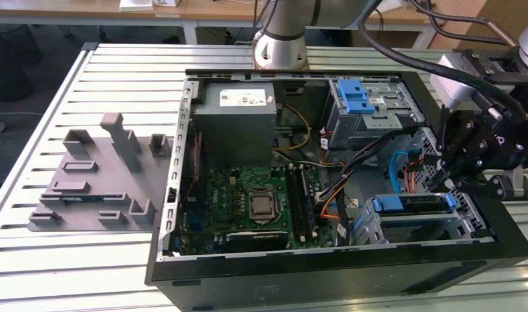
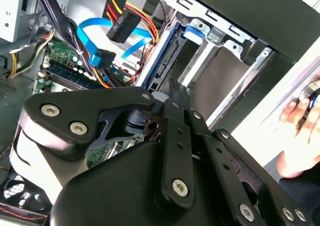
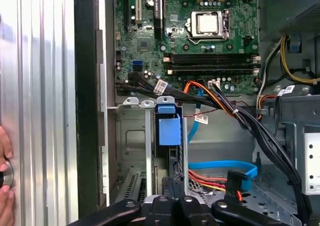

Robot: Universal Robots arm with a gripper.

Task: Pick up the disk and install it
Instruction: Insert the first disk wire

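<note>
Hand closed, empty, near the disk standing in its bay. I judge seating underway; it calls for straight pressure.

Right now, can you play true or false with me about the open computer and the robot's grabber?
1. The computer case is open and its green motherboard shows. True.
2. The grey fixture lies inside the case. False: it lies on the slatted table, outside the case, on the exterior view's left.
3. The disk, in its blue carrier, sits in a metal drive cage inside the case. True.
4. The gripper hangs over the grey fixture. False: it is at the exterior view's right, by the drive cage.
5. In the second wrist view, a person's hand is outside the case. True.
</note>
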